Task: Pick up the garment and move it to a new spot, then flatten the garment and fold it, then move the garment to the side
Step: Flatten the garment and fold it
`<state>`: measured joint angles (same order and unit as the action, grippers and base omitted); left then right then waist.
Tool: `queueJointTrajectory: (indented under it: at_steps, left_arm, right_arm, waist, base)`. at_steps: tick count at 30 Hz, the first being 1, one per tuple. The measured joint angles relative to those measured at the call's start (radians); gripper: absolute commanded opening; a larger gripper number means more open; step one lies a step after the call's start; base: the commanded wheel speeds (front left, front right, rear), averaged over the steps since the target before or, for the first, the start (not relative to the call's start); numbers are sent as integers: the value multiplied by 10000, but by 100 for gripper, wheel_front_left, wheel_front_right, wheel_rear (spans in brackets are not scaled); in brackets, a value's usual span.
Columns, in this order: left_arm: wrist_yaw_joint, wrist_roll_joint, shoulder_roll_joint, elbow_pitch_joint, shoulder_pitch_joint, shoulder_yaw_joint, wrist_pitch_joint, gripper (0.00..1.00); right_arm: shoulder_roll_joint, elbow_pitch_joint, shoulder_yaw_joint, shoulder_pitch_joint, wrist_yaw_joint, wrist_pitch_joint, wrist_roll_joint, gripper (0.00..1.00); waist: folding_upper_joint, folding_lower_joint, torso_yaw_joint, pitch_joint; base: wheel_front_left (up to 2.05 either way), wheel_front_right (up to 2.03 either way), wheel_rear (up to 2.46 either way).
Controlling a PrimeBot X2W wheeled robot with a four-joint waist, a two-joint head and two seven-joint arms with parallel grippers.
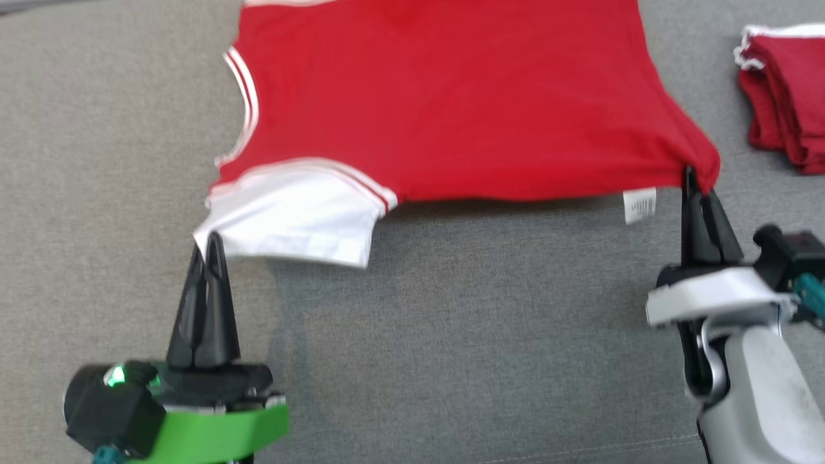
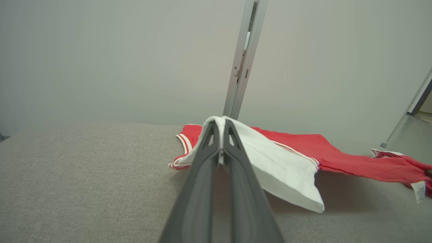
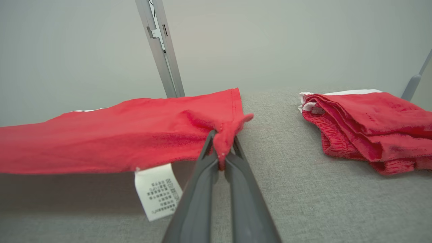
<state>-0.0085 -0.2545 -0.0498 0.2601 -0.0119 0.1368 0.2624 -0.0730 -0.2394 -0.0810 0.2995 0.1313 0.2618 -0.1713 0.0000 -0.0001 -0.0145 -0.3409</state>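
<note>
red cotton shirt with white sleeves [image 1: 451,103] lies on grey fabric surface [image 1: 451,335], near edge lifted. left gripper [image 1: 209,243] pinches sleeve corner, right gripper [image 1: 693,179] pinches hem corner. folded red garment pile [image 1: 787,109] well right.

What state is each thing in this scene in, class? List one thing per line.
Red garment: spread out, near edge lifted.
Left gripper: shut on its white sleeve.
Right gripper: shut on its red corner.
Care label: hanging free.
Other red clothes: folded, stacked apart.

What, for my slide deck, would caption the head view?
The red garment: left gripper pinching its white sleeve, right gripper pinching its hem corner.
</note>
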Motion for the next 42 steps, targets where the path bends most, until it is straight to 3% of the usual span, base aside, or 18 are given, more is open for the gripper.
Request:
queueJointTrajectory:
  at_steps: [10, 17, 24, 33, 42]
  left_arm:
    - [203, -27, 0, 408, -1783, 487, 0, 0]
    - [259, -69, 0, -61, -2239, 614, 4, 0]
    - [159, -295, 2, -1083, -2133, 685, 17, 0]
    - [-134, -134, 2, -2523, -232, 428, 17, 0]
    - [-278, 224, 6, -4033, 3003, 326, 17, 0]
  right_arm:
    - [203, 660, 56, -2467, 0, 0, -173, 0]
    - [215, 12, 196, -2813, 0, -4, -98, 0]
    - [228, -972, 278, -2477, 0, -4, -201, 0]
    - [234, -2347, 489, -1512, 0, 0, -543, 0]
    - [240, -2222, 454, -145, -2, 0, -1331, 0]
  waist:
    - [0, -1, 93, 1670]
    - [0, -1, -14, 2290]
    - [0, -1, -115, 2239]
    - [0, 0, -178, 1773]
    - [0, 0, -378, 913]
  base:
    - [0, 0, 0]
    - [0, 0, 0]
    - [0, 0, 0]
    - [0, 0, 0]
    - [0, 0, 0]
